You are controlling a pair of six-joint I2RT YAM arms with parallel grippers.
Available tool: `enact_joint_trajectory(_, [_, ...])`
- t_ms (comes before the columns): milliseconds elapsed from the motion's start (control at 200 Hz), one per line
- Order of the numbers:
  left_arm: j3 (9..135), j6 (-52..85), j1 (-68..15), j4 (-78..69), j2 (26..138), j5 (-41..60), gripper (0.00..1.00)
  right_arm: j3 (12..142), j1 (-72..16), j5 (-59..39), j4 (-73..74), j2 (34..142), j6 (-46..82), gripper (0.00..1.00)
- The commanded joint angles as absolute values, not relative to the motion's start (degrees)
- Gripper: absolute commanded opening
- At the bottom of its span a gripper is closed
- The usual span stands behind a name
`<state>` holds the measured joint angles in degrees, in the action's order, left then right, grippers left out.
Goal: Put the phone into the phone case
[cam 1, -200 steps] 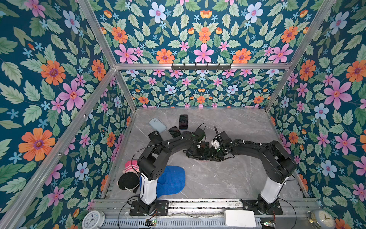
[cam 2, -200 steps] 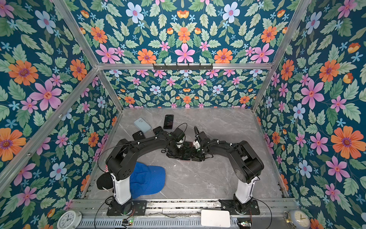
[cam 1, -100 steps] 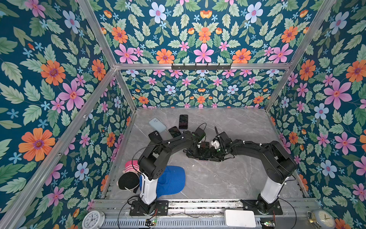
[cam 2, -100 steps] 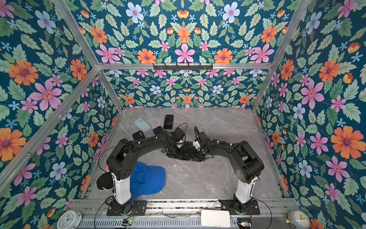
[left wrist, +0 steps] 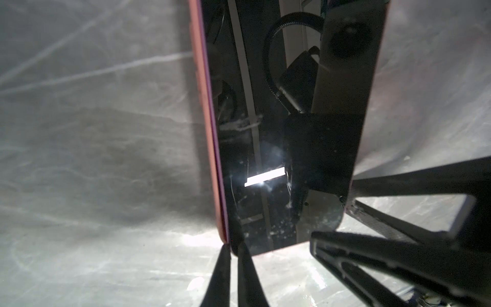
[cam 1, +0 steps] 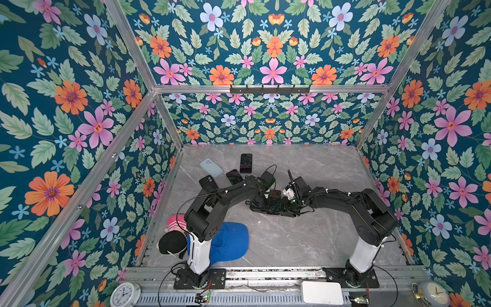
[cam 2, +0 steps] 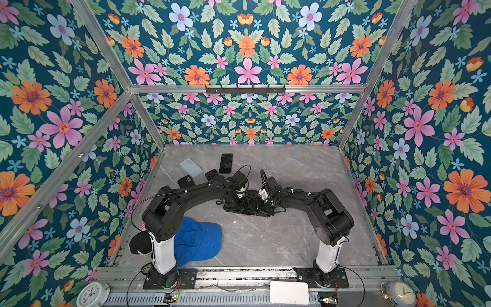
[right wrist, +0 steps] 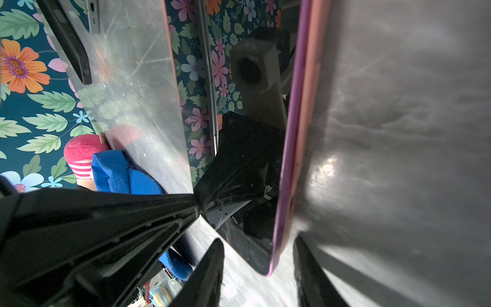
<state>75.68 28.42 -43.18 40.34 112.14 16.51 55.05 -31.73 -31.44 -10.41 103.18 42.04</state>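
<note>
Now we see the phone (left wrist: 279, 133) lying screen-up over the pink case (left wrist: 210, 133), mid-table (cam 1: 279, 239). Our left gripper (left wrist: 233, 255) has its jaws nearly together at the case's corner. Our right gripper (right wrist: 258, 240) stands half wide, straddling the phone's end, seemingly without touching it.

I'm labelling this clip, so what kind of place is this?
Likely a robot data-collection booth: an aluminium frame lined with floral panels, two robot arms bolted to a front rail, and a marble-look tabletop.
</note>
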Motion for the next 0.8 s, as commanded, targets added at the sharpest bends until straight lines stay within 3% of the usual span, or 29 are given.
enact_joint_trajectory(0, [74.45,28.98,-43.44,36.85,113.32,16.83,0.09,54.98,-31.89,-30.31,-12.00,103.63,43.07,0.45])
enact_joint_trajectory(795, [74.23,29.53,-43.45,34.89,115.48,18.22,0.09,55.94,-32.50,-31.03,-11.07,104.11,43.36,0.50])
